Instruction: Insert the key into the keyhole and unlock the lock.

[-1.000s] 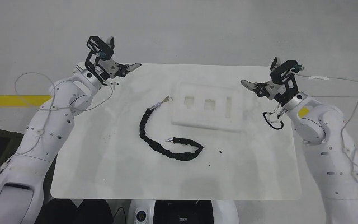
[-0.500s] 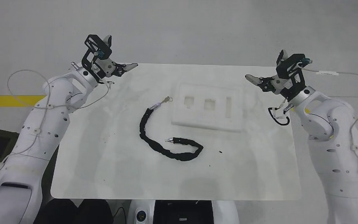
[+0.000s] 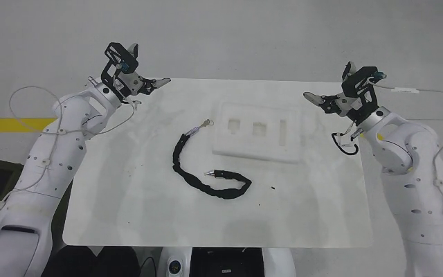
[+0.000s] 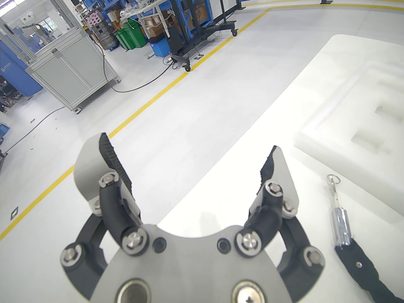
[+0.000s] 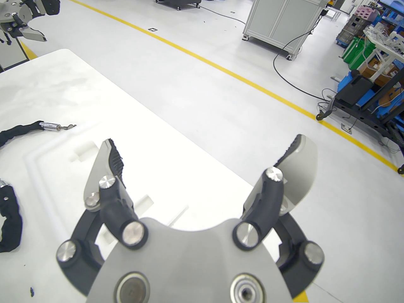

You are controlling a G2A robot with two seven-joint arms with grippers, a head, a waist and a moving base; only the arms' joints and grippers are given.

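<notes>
A black fabric-sleeved chain lock (image 3: 181,161) lies curved on the white table (image 3: 124,208). Its silver cylinder end (image 4: 341,219) points toward the foam tray, and a small key (image 4: 333,184) with a ring sticks out of that end. The same cylinder (image 5: 50,126) and key (image 5: 68,126) appear in the right wrist view. The chain's other end (image 3: 216,173) lies mid-table. My left gripper (image 3: 149,68) hovers open at the table's far left corner, well away from the lock, as its own view (image 4: 189,149) shows. My right gripper (image 3: 328,83) hovers open at the far right corner (image 5: 205,146), holding nothing.
A white foam tray (image 3: 259,131) with several cut-out recesses lies just right of the key end. A small black cable loop (image 3: 342,145) hangs by the right arm. The left gripper (image 5: 28,29) shows far off in the right wrist view.
Both arms moved a little about a second ago: the left gripper shifted slightly left, the right gripper up and to the right. Neither has moved in the last half second.
</notes>
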